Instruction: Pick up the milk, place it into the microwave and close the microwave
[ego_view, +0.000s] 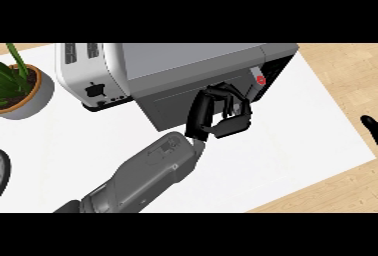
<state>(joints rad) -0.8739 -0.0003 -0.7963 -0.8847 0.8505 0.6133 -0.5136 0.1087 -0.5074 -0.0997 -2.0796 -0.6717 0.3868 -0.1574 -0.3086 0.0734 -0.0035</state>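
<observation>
Since no milk shows anywhere on the tabletop, you should judge it either inside the microwave or hidden by the hand; which, you cannot tell. From the left: a potted plant sits at nine o'clock, a toaster at eleven, then the microwave at twelve. Your left hand is against the microwave's front, its fingers curled and holding nothing you can see, so where the milk lies relative to them is unknown. Your right hand rests open at three o'clock. Milk is likely light with yielding sides; grasp it around the middle, upright.
</observation>
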